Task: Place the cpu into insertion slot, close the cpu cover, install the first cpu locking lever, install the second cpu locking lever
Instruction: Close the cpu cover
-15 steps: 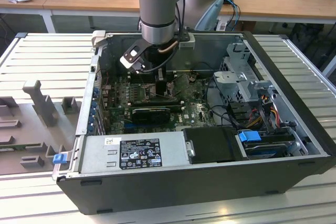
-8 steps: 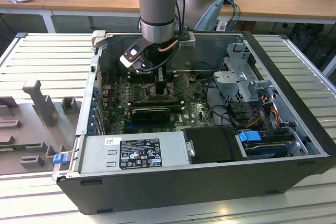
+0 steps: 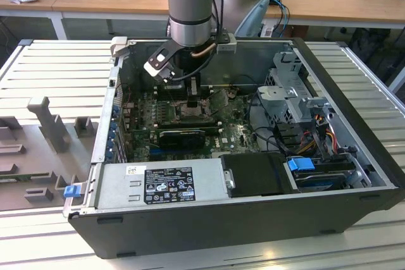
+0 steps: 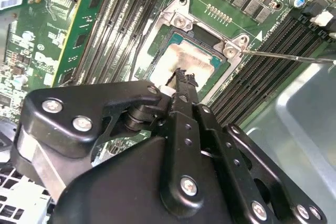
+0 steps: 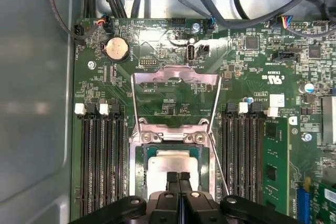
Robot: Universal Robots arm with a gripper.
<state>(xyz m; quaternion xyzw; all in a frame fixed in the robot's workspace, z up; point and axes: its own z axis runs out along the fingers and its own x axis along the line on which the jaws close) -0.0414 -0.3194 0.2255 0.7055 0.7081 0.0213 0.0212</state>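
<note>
CPU (image 5: 173, 166), small flat pale-silver square chip, already seated

CPU lies flat in the dark-framed square insertion slot (image 5: 140, 174) on the green motherboard (image 5: 94, 77). The thin silvery window-frame CPU cover (image 5: 176, 74) stands hinged open just beyond the slot. Black gripper (image 5: 178, 177) hangs over the chip's top, fingers pressed together, nothing between them. Contact with the chip not discernible. A thin wire lever (image 5: 219, 164) slants beside the slot. Exterior view: grey arm (image 3: 190, 4) reaches down into the open black computer case (image 3: 354, 175) on the pale slatted worktop (image 3: 57, 67).
</note>
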